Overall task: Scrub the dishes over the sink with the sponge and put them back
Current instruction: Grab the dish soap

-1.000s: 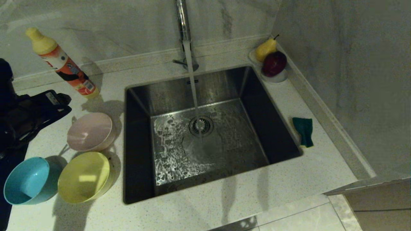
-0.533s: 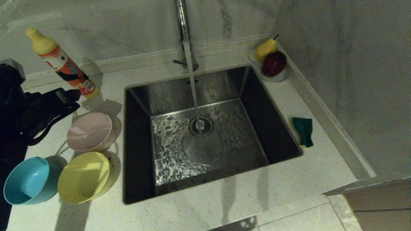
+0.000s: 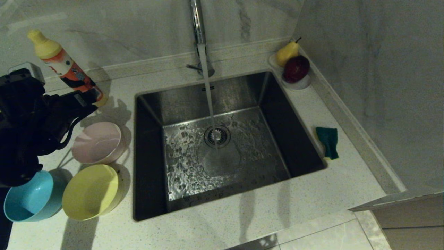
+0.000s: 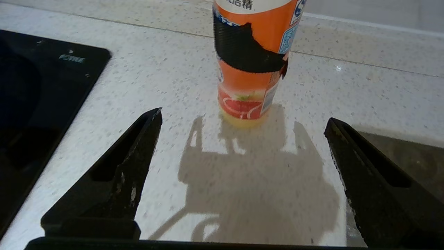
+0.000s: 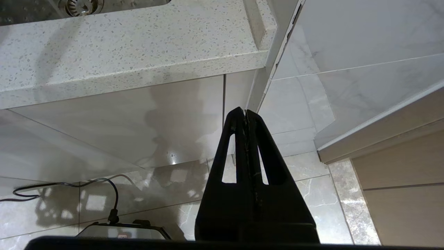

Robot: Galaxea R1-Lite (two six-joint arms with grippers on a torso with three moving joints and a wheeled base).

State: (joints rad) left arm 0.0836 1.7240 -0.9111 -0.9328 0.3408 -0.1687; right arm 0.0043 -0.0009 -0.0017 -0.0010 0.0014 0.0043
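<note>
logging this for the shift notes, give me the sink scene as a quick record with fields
tap: running into the sink
bowls: pink bowl, yellow bowl, blue bowl, all on the counter left of the sink
sponge: on the counter right of the sink
left gripper: open, empty, facing the detergent bottle
right gripper: shut, parked out past the counter's front edge

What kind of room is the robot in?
Most likely a kitchen: a deep square steel sink under a running chrome faucet, three small round plastic bowls on the speckled counter, and an orange dish-soap bottle.
</note>
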